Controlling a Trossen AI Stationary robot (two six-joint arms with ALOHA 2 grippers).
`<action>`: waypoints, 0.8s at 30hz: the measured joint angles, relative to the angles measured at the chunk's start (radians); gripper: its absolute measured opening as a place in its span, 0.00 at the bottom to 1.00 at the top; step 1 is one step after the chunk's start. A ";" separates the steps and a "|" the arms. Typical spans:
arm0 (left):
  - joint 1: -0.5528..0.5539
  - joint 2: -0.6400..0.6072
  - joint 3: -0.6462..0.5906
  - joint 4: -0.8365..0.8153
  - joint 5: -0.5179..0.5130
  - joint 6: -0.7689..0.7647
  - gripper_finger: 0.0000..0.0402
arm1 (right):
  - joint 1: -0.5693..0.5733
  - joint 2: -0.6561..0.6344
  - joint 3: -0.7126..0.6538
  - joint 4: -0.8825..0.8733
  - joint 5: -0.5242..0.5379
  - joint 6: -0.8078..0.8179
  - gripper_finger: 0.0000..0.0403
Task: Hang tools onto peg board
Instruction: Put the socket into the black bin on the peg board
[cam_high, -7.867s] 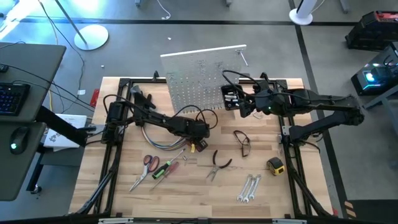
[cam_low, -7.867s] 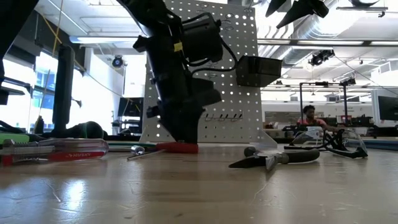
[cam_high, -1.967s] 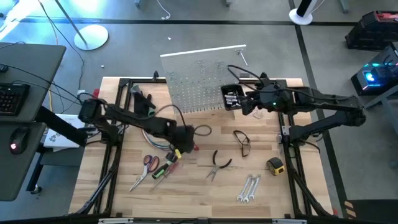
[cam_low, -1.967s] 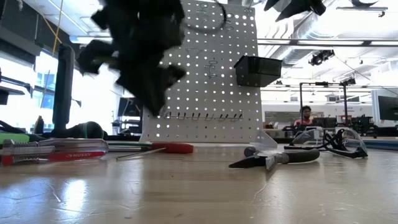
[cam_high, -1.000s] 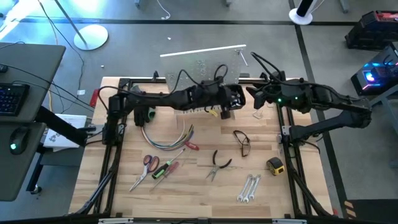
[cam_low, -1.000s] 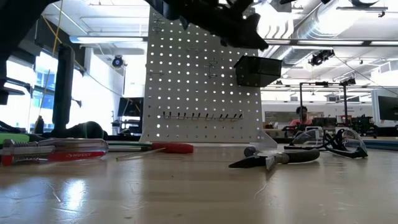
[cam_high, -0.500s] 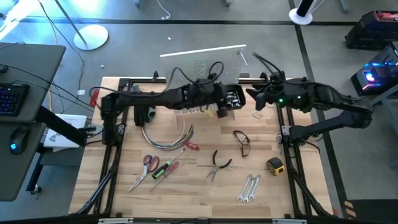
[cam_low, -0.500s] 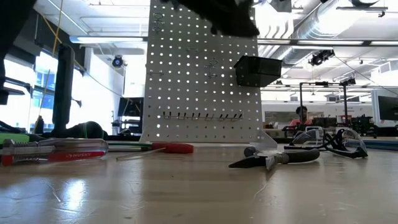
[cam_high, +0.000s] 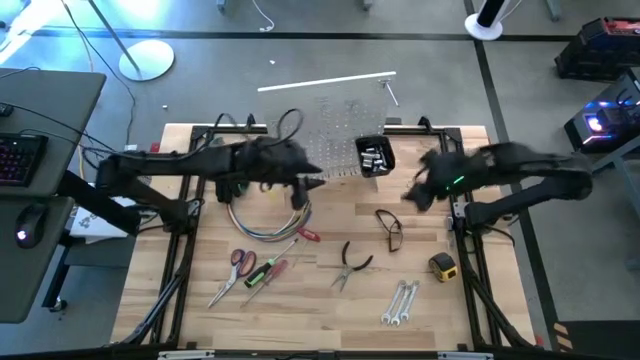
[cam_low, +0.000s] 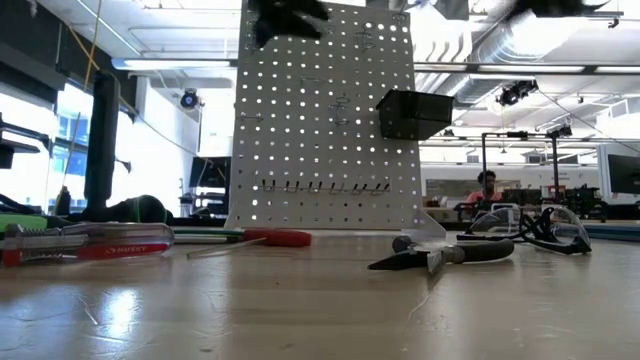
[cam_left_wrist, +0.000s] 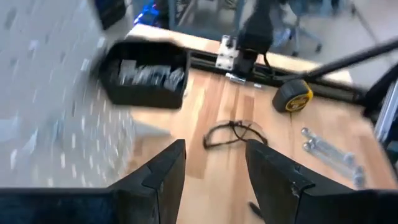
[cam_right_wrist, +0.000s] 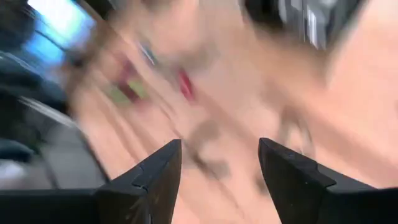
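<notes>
The white peg board (cam_high: 325, 125) stands upright at the table's far side, a small black bin (cam_high: 375, 157) with metal pieces fixed to it. Red-handled scissors (cam_high: 241, 262), screwdrivers (cam_high: 266, 271), black-handled pliers (cam_high: 350, 264), silver wrenches (cam_high: 400, 301) and a yellow tape measure (cam_high: 443, 265) lie flat on the table. My left gripper (cam_high: 304, 186) hovers left of the bin, in front of the board; in its wrist view it (cam_left_wrist: 214, 155) is open with nothing between the fingers. My right gripper (cam_high: 412, 193) hovers right of the bin, open (cam_right_wrist: 217, 149) and holding nothing.
A curved bundle of coloured cables (cam_high: 262, 215) lies below the left gripper, with a red-handled screwdriver (cam_high: 306, 235) beside it. Safety glasses (cam_high: 390, 230) lie right of centre. A black metal frame (cam_high: 185, 215) runs along the table's sides.
My left gripper has risen from low over the table to well above it, in front of the peg board. My right gripper has tipped downward and come toward the near edge. The tools on the table have stayed where they were.
</notes>
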 joint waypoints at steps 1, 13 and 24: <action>-0.005 -0.030 -0.056 0.027 -0.013 -0.054 0.41 | 0.026 0.039 -0.001 -0.058 -0.011 0.046 0.52; -0.080 -0.132 -0.329 0.198 -0.069 -0.332 0.41 | 0.232 0.292 -0.357 -0.197 -0.271 0.254 0.14; -0.089 -0.133 -0.328 0.200 -0.085 -0.313 0.41 | 0.272 0.284 -0.592 -0.228 -0.323 0.229 0.00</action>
